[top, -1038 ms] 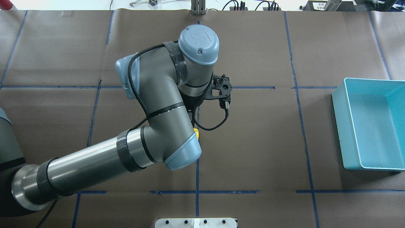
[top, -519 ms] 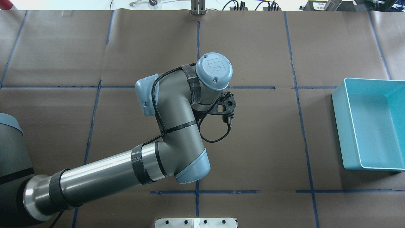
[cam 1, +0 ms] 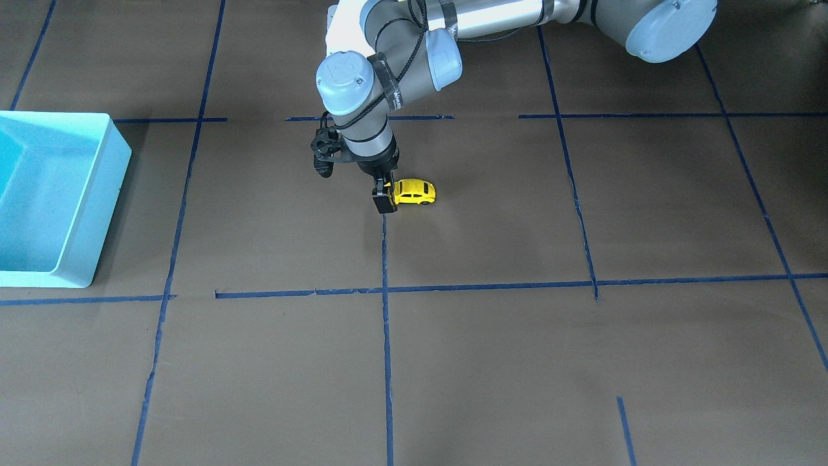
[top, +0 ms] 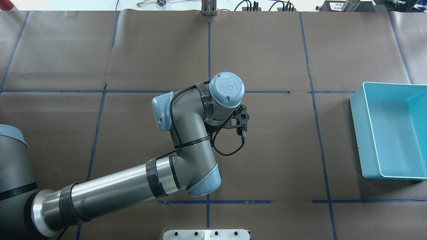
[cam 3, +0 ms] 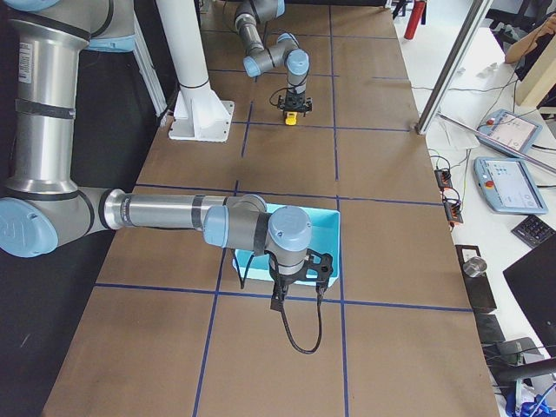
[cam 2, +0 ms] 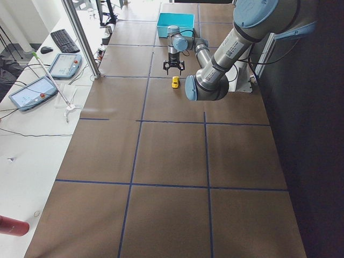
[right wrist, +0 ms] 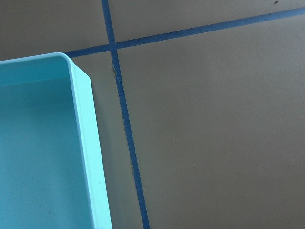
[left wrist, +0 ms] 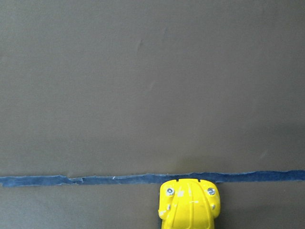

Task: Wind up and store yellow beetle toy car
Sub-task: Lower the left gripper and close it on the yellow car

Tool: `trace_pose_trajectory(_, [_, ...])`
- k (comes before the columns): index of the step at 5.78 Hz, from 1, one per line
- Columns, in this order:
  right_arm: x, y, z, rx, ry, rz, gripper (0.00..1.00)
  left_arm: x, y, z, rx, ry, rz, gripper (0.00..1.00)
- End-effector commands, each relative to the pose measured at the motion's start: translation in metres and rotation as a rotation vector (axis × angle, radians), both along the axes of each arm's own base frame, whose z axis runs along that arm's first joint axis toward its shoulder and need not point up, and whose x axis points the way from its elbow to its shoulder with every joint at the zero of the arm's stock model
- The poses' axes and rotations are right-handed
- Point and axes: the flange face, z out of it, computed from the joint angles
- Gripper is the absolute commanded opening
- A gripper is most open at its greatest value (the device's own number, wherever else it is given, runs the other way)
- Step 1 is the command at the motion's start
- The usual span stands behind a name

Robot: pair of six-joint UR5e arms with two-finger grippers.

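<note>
1. The left arm comes in from 8 o'clock in the overhead view and is bent at the elbow. Its wrist points straight down over the middle of the table.
2. The left claw is low over the table and wide open at one end of the car. In the front view one dark finger hovers over the car's left end, and the other finger is hidden behind it.
3. The car sticks out at 3 o'clock from the claw in that view, wheels down on the brown paper. It's just beside a blue tape line. The left wrist cam shows its rounded end touching the tape, and the overhead can't see it because the arm covers it.
4. The right arm only shows in the right side view. It's stretched low, with the right claw hanging over the bin's edge. I can't tell whether it's open or closed.
5. The car is well in from every table edge, with brown paper and tape squares all around it.
6. The teal bin sits at 3 o'clock on the table in the overhead, well apart from the car. Inside it I can only see its smooth teal floor.
</note>
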Motion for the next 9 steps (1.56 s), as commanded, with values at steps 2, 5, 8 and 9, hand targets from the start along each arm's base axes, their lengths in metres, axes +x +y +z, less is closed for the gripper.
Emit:
trace_pose_trajectory(2, [0.000, 0.000, 0.001, -0.002, 0.000, 0.000, 1.00, 0.008, 0.013, 0.017, 0.004, -0.005, 0.018, 1.00])
trace_pose_trajectory(5, [0.000, 0.000, 0.001, -0.003, -0.002, 0.001, 1.00, 0.007, 0.006, 0.021, 0.054, 0.004, -0.011, 0.77])
trace_pose_trajectory(8, [0.000, 0.001, 0.008, -0.017, -0.007, 0.001, 1.00, 0.007, 0.007, 0.020, 0.053, 0.008, -0.009, 0.00])
trace_pose_trajectory(9, [-0.001, 0.001, 0.012, -0.025, -0.009, 0.001, 1.00, 0.004, 0.011, 0.013, 0.014, 0.036, -0.014, 0.00])
